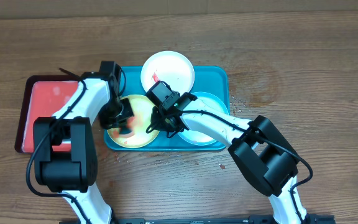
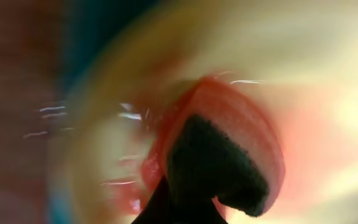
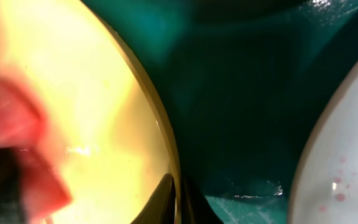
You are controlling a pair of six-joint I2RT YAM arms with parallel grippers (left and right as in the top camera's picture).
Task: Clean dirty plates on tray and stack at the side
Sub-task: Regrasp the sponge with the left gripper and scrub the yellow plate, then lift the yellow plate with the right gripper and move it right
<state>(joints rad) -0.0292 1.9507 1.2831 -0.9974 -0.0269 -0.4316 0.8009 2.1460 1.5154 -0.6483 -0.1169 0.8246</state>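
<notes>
The yellow-green plate (image 1: 140, 129) lies in the lower left part of the teal tray (image 1: 219, 78), near the middle of the overhead frame. Its right rim passes between the right jaws, which are almost closed and pinch it, one finger inside the plate and one outside. The left jaws sit over the plate's left half, at a dark pad (image 2: 213, 168) edged in red. They are fully closed. The plate is round, with no long axis; the tray's long side runs left to right. The white plate (image 1: 169, 68) lies at the tray's upper edge and the light blue plate (image 1: 209, 101) on its right side. A red tray (image 1: 45, 102) sits further left on the table (image 1: 303, 68)
</notes>
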